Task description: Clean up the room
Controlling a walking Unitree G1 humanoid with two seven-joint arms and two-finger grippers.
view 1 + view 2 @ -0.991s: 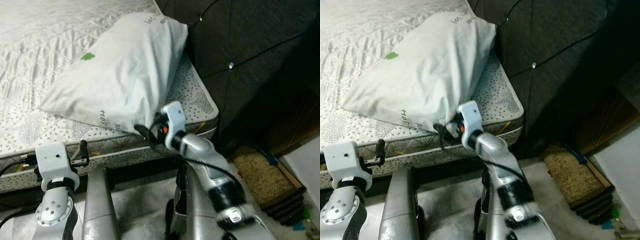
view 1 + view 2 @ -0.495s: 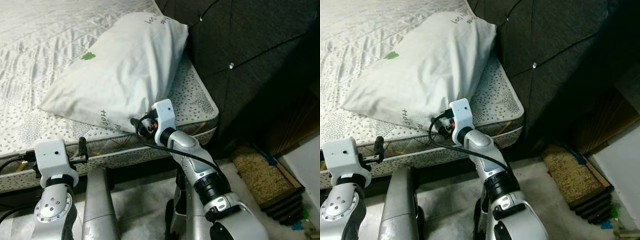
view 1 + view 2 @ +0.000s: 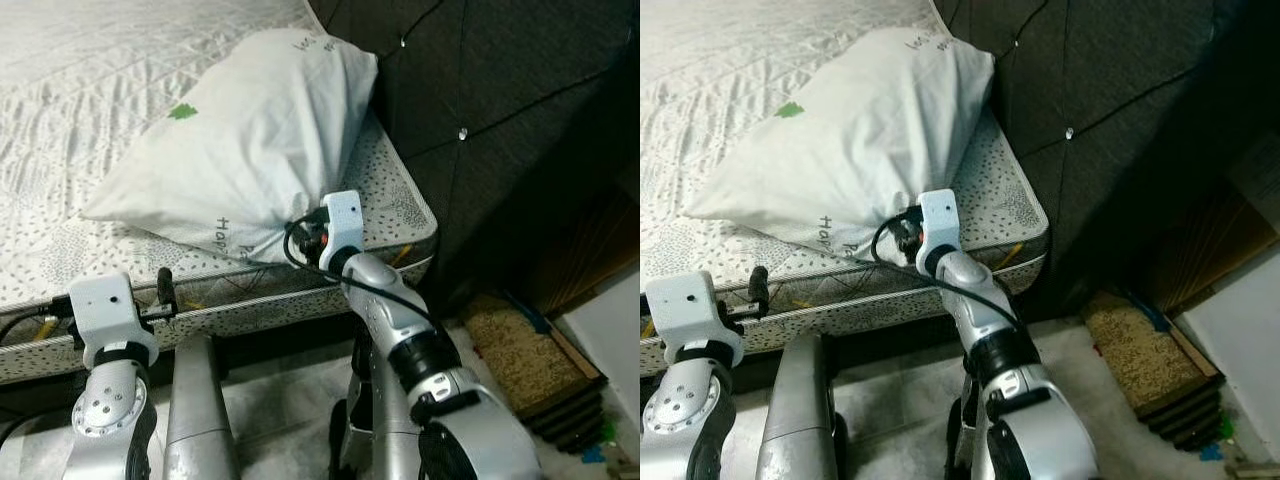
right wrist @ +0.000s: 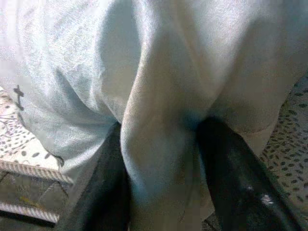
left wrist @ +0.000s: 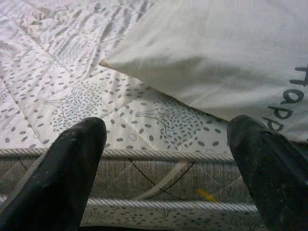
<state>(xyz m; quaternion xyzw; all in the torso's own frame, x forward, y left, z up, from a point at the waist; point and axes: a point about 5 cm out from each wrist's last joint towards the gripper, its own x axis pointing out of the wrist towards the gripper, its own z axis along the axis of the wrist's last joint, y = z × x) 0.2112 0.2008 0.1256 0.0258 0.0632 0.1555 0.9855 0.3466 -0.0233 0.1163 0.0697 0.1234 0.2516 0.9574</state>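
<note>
Right gripper: I have it at the near corner of the pillow, its two black fingers closed on a fold of the white cloth; the fold fills the gap between them and bulges out above.
Right arm: I see it reach forward from low on my right, with its white wrist block right at the pillow's lower edge and a black cable looping beside it.
Pillow: it lies ahead of the right gripper on the mattress, running away from the pinched corner up toward the headboard, which its far end touches. It has a small green mark on top and dark lettering near the held corner.
Left gripper: my fingers are spread wide and hold nothing; it hangs level with the mattress edge, just off its side.
Ahead of the left gripper: the piped mattress edge is between the fingers, the dotted quilted top is beyond it, and the pillow's other near corner lies further on, apart from both fingers.
Mattress: white quilting with grey speckles, its corner just beside the right wrist.
Beyond the right arm: a dark tufted headboard, and lower down on the floor a brown mat.
</note>
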